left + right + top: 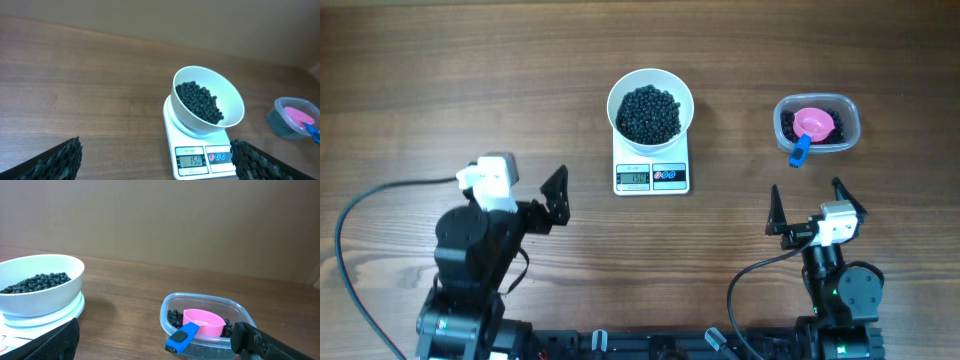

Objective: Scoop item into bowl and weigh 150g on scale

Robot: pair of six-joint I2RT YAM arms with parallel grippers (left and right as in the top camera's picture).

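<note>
Bowl point(613, 105) sits centred on the scale point(651, 178), covering the far part of the platform; the display strip and the three buttons are clear on the near side. Item point(649, 112) is a dark heap of small round black pellets filling most of the bowl floor, below the rim, none seen spilled around the scale. The display reads 150, so the weighing looks met and any coming move is likely only a trim or none. The relation that matters is the scoop point(813, 123): pink cup with a blue handle, lying in the clear tub point(848, 125) well to the right of the scale, cup resting on leftover pellets. The handle's long axis runs from the cup toward the near side and slightly back toward the scale, its blue end hanging over the tub rim. Right gripper point(810, 205) is right of the scale and on its near side, just short of the tub, jaws spread wide and empty, touching nothing; the handle end points roughly at it, so the right arm is clearly the nearer one for the scoop. Left gripper point(552, 200) is left of the scale, near side, apart from it, jaws also wide and holding nothing.
</note>
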